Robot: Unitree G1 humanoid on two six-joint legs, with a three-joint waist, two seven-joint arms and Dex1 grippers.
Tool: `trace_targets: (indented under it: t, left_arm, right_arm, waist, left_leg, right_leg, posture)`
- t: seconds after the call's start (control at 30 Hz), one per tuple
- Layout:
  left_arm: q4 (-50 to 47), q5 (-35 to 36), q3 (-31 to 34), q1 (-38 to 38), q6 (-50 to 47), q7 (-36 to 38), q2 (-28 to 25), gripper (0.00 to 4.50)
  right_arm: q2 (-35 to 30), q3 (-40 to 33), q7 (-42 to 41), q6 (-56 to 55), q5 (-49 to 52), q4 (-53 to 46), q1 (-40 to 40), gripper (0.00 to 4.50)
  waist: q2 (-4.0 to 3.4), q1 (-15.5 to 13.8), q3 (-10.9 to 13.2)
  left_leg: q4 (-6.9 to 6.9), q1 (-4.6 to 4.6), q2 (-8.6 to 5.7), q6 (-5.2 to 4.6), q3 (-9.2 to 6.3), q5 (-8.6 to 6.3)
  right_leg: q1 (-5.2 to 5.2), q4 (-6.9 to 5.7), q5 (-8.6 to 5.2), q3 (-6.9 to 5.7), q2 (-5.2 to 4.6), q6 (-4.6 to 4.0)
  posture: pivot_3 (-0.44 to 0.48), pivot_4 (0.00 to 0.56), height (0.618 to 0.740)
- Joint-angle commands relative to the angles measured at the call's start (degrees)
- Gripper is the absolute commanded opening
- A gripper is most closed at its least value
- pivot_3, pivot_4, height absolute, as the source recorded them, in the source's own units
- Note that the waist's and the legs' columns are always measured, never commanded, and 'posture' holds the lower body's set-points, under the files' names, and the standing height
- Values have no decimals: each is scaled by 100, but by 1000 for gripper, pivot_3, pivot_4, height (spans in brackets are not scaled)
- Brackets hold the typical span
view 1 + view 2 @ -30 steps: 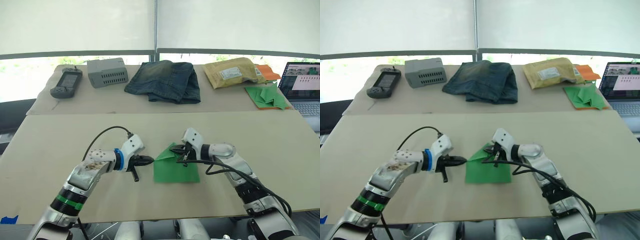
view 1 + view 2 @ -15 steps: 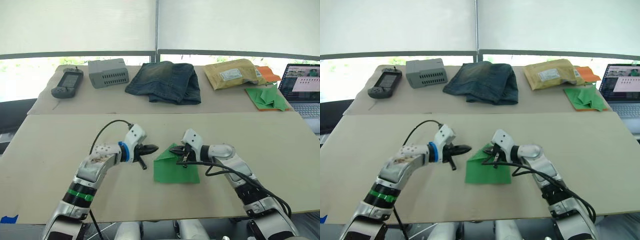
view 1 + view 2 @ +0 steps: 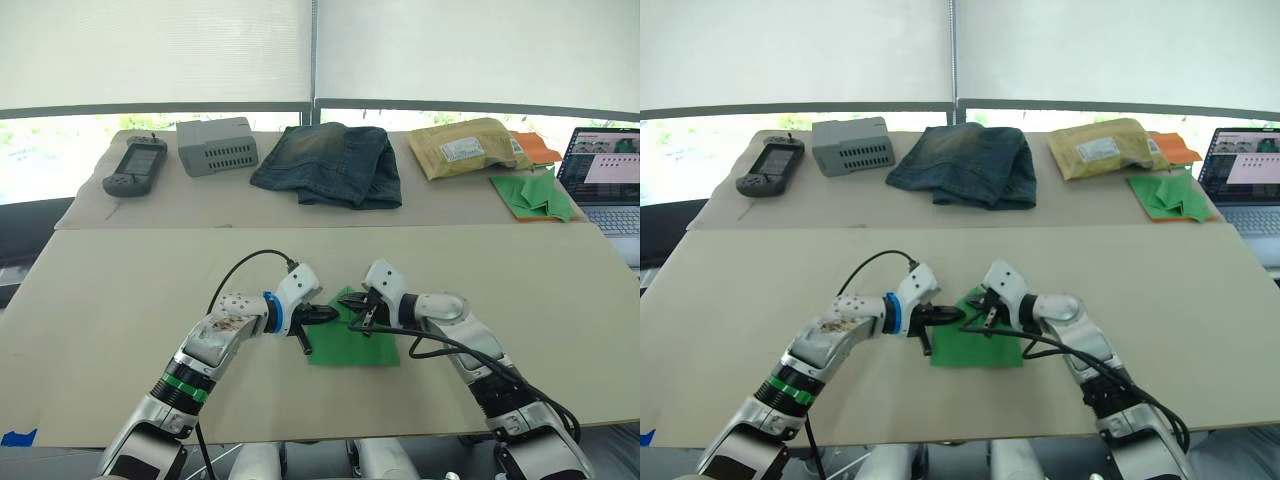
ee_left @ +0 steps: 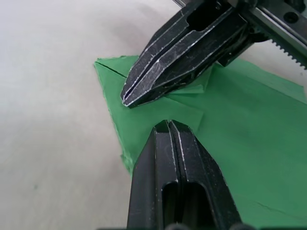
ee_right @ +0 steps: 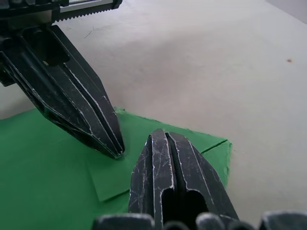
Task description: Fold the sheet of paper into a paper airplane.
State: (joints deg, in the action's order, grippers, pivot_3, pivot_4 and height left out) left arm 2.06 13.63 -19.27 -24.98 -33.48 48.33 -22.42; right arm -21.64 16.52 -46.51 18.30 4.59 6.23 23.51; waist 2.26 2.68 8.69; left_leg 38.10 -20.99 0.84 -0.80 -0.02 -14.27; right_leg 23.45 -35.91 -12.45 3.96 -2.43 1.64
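Since a second ago the left gripper (image 3: 325, 315) has swung in from beside the sheet of paper (image 3: 352, 340) and now presses its tip on the folded-over corner, which suggests a crease being flattened. Both pairs of fingers are closed, holding nothing; the right gripper (image 3: 352, 303) meets the left tip to tip over that corner, paper flat on the near table (image 3: 120, 290) beneath them.

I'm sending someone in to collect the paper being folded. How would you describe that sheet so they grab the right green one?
Look at the near tan table, the one in front of the robot. The sheet of paper lies flat at its middle, with the left gripper and right gripper both shut and tips down on its far left corner. It is one single green sheet, unlike the heap of green pieces by the laptop.
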Motion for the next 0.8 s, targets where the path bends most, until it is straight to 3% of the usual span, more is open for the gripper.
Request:
trace_targets:
  t: [0.03, 0.43, 0.8]
  left_arm:
    - [239, -182, -6, 14, -66, -93, -30, 27]
    - [75, -182, 116, 160, -99, -252, -96, 27]
    - [-5, -158, 178, 194, -169, -289, -77, 27]
  right_arm:
    - [77, 148, 50, 93, -144, 110, 40, 0]
    - [6, -12, 476, -92, -568, 1030, 498, 0]
    - [-262, -612, 476, -515, -266, 841, 239, 0]
  waist:
    - [0, 0, 0]
    - [0, -11, 0]
    - [-1, -56, 1]
  left_leg:
    - [0, 0, 0, 0, 0, 0]
    - [0, -1, 1, 0, -1, 0]
    - [0, -9, -1, 0, 0, 0]
  right_leg:
    - [0, 0, 0, 0, 0, 0]
    - [2, 0, 1, 0, -3, 1]
    - [0, 13, 4, 1, -14, 8]
  posture:
    - [0, 150, 728]
    - [0, 150, 728]
    - [0, 150, 728]
